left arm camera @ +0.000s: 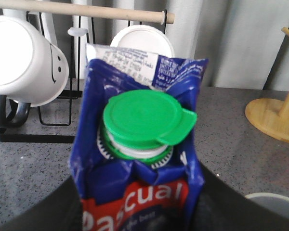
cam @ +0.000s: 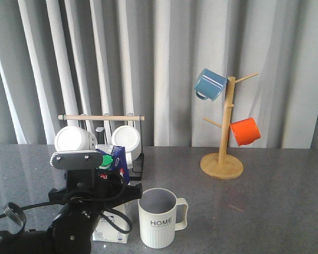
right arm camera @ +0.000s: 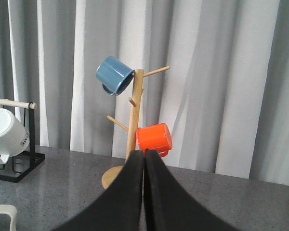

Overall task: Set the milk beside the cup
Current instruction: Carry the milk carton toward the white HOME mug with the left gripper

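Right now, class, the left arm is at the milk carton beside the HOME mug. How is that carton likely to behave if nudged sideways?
The milk carton is tall on a narrow base, so it probably tips rather than slides. Its upper folds look creased in the left wrist view, suggesting soft card that dents under pressure. With the green cap seemingly shut, spilling seems unlikely.

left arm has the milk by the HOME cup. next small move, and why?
Probably open the left hand and lift clear. In the front view the milk stands upright on the table, its base close beside the cup, so placement looks done. Whether the base is fully down is partly hidden by the arm. The right hand is shut and away.
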Motion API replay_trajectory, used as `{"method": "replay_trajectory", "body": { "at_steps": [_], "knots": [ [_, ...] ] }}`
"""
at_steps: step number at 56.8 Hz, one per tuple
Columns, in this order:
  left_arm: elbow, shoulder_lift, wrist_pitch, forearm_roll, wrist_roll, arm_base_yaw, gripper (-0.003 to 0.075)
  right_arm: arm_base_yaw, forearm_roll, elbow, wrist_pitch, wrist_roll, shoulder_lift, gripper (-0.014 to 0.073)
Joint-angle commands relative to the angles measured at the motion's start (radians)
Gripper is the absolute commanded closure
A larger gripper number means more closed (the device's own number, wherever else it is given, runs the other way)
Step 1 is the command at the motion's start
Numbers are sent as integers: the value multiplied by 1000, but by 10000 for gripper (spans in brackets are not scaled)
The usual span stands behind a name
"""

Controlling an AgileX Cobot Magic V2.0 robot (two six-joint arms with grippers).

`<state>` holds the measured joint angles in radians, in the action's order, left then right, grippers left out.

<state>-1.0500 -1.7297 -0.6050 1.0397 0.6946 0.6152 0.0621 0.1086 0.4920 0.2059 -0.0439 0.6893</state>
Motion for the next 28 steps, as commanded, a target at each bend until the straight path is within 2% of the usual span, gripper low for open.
{"method": "replay_trajectory", "body": {
  "at_steps": [1, 28],
  "knots": [
    [-28, 24, -47, -31, -11, 8, 726, -6, 3, 27, 67, 8, -2, 602],
    [-28, 18, -39, -31, -45, 15, 726, -6, 3, 27, 66, 8, -2, 602]
  ]
}}
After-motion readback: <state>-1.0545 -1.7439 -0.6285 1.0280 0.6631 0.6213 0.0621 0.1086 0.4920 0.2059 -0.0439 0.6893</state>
